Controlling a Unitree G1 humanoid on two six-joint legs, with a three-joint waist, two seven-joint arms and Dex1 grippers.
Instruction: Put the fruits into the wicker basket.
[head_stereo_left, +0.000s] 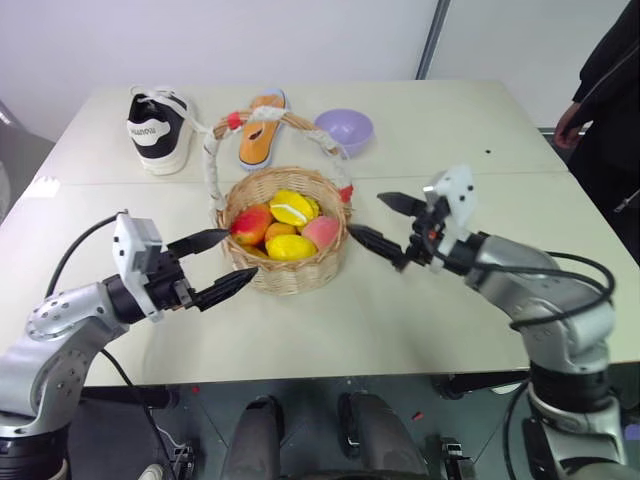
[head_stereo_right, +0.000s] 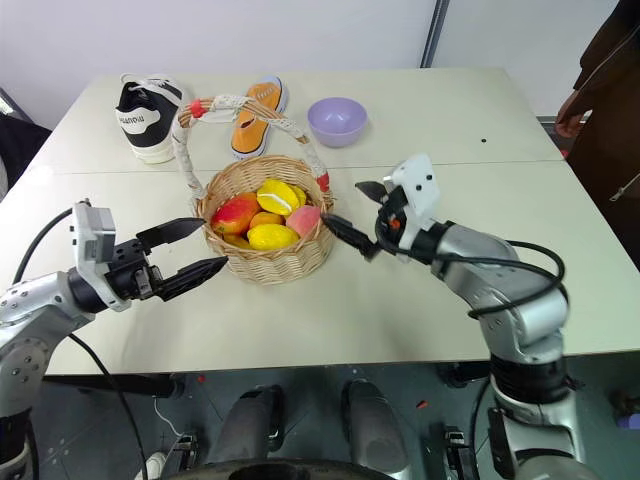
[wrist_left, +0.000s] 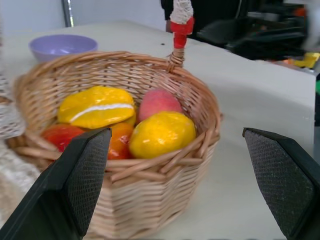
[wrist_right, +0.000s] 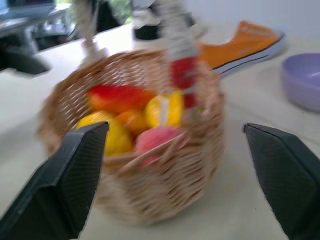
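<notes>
Fruit piled in basket (head_stereo_left: 286, 262) at mid-table, flanked by two empty grippers.

Inside: one peach (head_stereo_left: 322, 231), one lemon (head_stereo_left: 291, 247), one red-orange mango, one smaller round orange fruit, one ridged yellow fruit (head_stereo_left: 292, 208). Left gripper (head_stereo_left: 213, 266) and right gripper (head_stereo_left: 390, 223) both with jaws wide apart, just beside opposite rims. Behind: black-and-white sneaker (head_stereo_left: 157, 130), lettering unreadable; orange shoe (head_stereo_left: 261, 127); lilac bowl (head_stereo_left: 344, 130). Person's sleeve (head_stereo_left: 600, 75) at head view's far right. Red handle tie (wrist_left: 182, 25) close in left wrist view.

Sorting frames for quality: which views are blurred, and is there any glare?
Right wrist view: motion-blurred, the wicker basket and its handle smeared. Left wrist view: basket and fruits sharp, background soft, shiny highlights on the lemon. Head views: even lighting, crisp; both the left gripper and the right gripper show open.
</notes>
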